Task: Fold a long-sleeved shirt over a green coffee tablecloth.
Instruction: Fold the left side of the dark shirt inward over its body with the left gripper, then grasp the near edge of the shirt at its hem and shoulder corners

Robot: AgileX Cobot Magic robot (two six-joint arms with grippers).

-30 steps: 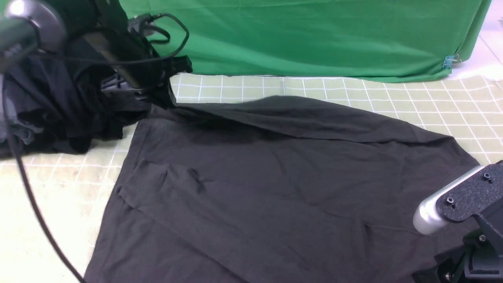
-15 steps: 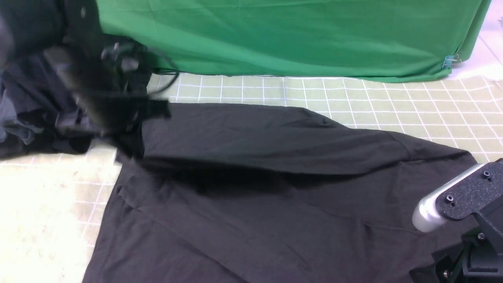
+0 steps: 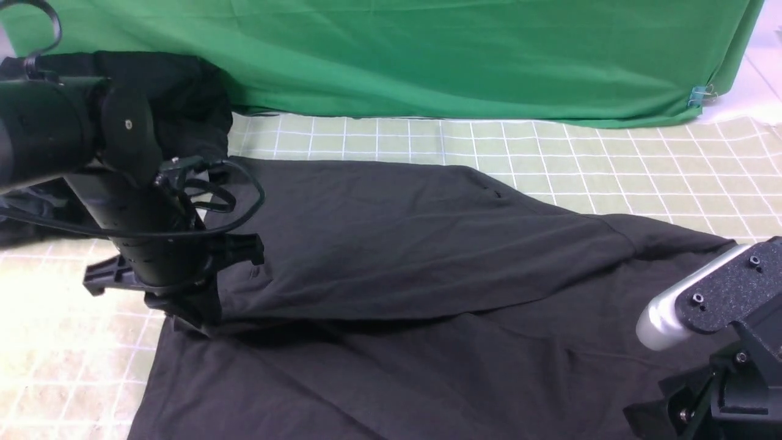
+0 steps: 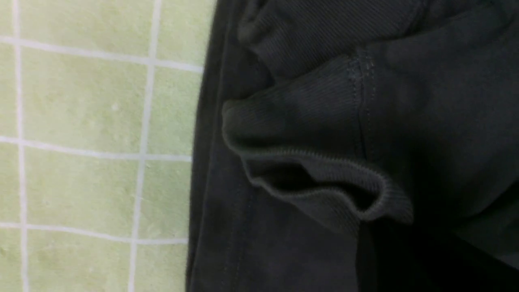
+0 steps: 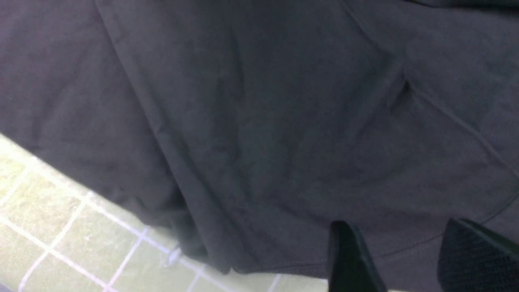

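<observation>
Mostly charcoal shirt (image 3: 427,256) (on gridded green tablecloth (image 3: 611,165))

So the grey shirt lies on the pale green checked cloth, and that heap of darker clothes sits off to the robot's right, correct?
Not quite. The heap of darker clothes sits on the robot's left, not its right, as the front view shows. The rest holds: the grey shirt lies on the pale green checked cloth.
</observation>
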